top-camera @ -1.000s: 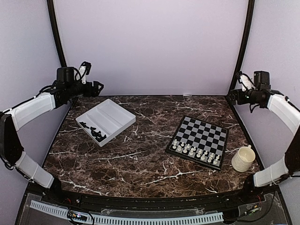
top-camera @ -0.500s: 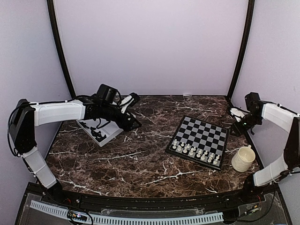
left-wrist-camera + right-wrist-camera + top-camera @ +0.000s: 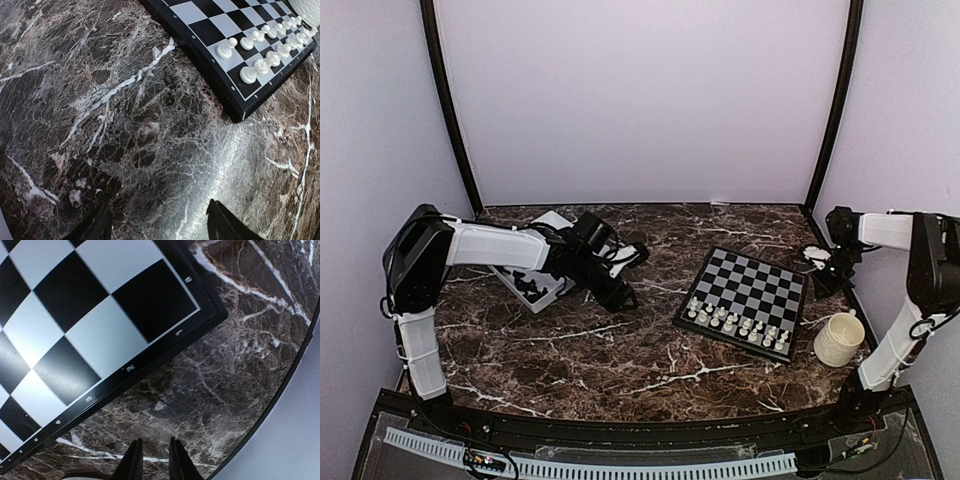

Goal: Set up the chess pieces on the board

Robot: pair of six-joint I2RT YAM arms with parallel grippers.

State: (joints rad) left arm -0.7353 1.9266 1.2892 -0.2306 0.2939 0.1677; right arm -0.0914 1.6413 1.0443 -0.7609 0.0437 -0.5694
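Note:
The board (image 3: 752,285) lies right of centre, with white chessmen (image 3: 737,323) filling its two near rows. The black chess pieces (image 3: 530,288) lie loose in the white tray (image 3: 548,220) at the back left, partly hidden under my left arm. My left gripper (image 3: 623,295) hangs over bare marble between tray and board. Its jaws stand open and empty (image 3: 160,226), with the board's corner (image 3: 205,75) and white chessmen (image 3: 255,70) ahead. My right gripper (image 3: 817,278) is just off the board's right rim (image 3: 115,335). Its fingers (image 3: 155,459) are nearly together, holding nothing.
A cream ribbed cup (image 3: 840,338) stands near the board's near-right corner. The table's right edge (image 3: 295,375) runs close beside my right gripper. Lilac walls and black corner posts close in the back and sides.
Both arms have swung down from the back corners. The left one reached across the tray toward the centre. The right one dropped beside the board while its jaws narrowed.

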